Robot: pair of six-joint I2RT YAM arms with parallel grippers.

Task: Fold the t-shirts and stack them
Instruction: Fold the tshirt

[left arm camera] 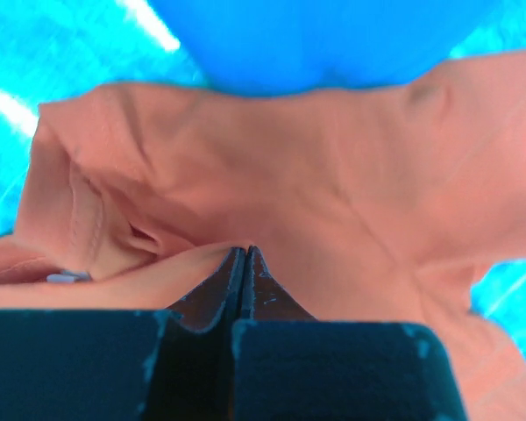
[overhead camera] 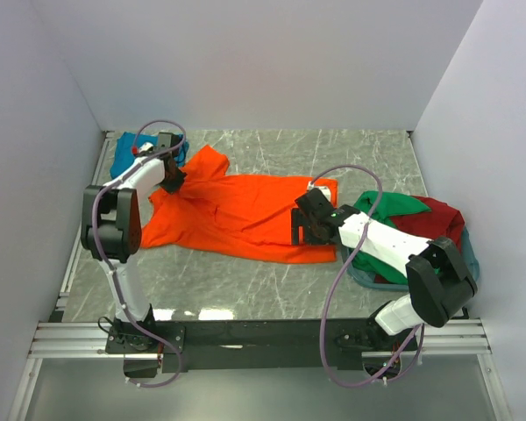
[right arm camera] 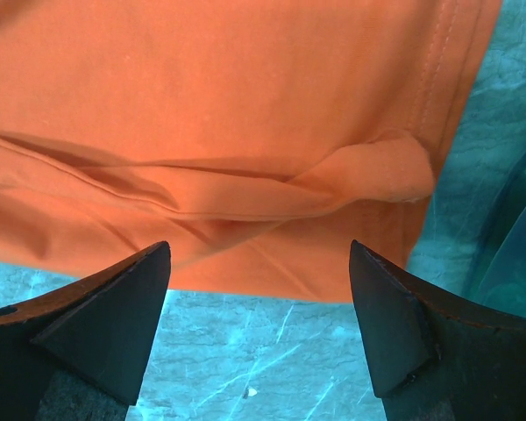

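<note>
One bright orange cloth t-shirt (overhead camera: 245, 215) spread across table (overhead camera: 272, 289) middle. Left gripper (left arm camera: 245, 254) clenched on bunched sleeve cloth toward far-left corner. Right gripper (right arm camera: 259, 263) released, shirt hem between its fingers.

The orange t-shirt (overhead camera: 245, 215) is a plain bright orange, lying on a table (overhead camera: 333, 158) patterned like grey-green marble with pale veins. A teal blue t-shirt (overhead camera: 125, 154) shows at the back left, while the green t-shirt (overhead camera: 396, 204) and dark red t-shirt (overhead camera: 443, 221) fill a grey-blue basket (overhead camera: 472, 261).
</note>
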